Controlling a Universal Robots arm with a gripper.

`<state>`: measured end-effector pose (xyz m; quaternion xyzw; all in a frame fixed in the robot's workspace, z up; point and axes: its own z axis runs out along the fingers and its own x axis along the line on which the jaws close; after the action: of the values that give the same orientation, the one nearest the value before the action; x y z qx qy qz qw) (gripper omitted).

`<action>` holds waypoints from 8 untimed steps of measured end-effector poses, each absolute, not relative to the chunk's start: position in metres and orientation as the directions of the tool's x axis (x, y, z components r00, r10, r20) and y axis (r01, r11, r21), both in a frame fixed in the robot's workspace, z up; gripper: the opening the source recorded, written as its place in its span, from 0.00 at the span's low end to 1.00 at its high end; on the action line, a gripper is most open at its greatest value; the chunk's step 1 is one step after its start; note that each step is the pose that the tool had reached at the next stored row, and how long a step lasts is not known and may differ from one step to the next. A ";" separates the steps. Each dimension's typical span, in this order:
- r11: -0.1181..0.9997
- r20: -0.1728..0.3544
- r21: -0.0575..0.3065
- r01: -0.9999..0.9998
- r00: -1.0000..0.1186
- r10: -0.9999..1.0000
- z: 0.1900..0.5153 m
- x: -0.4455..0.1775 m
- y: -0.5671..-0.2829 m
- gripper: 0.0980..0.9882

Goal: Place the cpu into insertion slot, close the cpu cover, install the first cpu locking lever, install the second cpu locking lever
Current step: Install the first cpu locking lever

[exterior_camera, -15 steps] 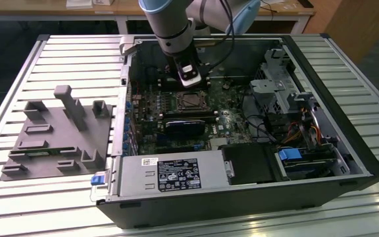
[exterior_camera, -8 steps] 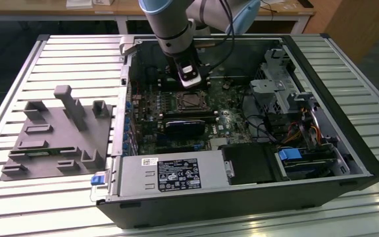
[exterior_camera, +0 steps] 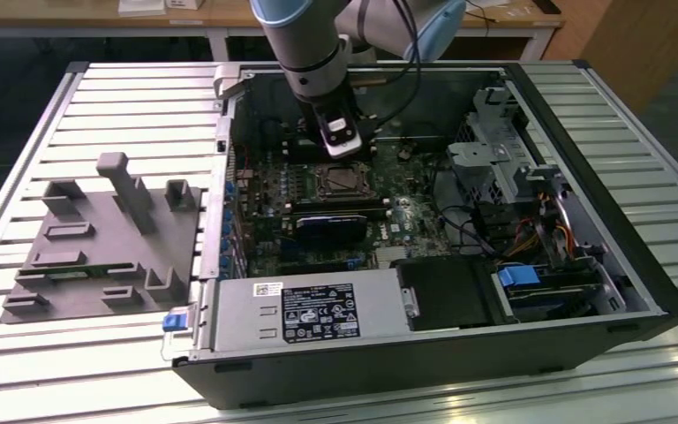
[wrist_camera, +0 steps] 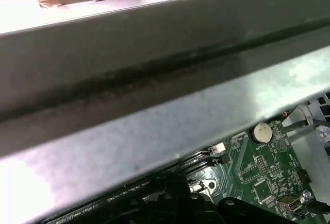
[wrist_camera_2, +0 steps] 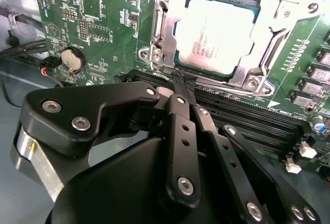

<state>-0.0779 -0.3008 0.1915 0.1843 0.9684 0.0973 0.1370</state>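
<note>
Your black pincer (wrist_camera_2: 177, 81) hangs low inside the open black computer case (exterior_camera: 433, 367), with its fingertips drawn together right at the edge of the square, silver-rimmed insertion slot (exterior_camera: 320, 181). Nothing is caught between them. The small flat square cpu (wrist_camera_2: 214, 31), dull silver-grey on top, is seated in that slot. The thin silvery cpu cover (wrist_camera_2: 269, 44), a frame plate with a square window, lies flat over it so the chip's top shows through the window. Around the slot you see the green motherboard (wrist_camera_2: 103, 23), with a round silver coin battery (wrist_camera_2: 72, 59) off to one side. The long narrow black memory slots (wrist_camera_2: 247, 116) run just beside the socket, under your pincer's links. In the exterior view, a grey moulded parts fixture (exterior_camera: 103, 252) sits on the slatted metal table (exterior_camera: 68, 375) at the exterior view's left of the case.
</note>
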 end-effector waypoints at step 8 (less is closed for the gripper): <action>0.913 -0.230 0.239 0.331 -0.894 0.385 0.189 -0.077 -0.301 0.00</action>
<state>-0.0774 -0.3008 0.1890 0.1848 0.9683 0.0973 0.1371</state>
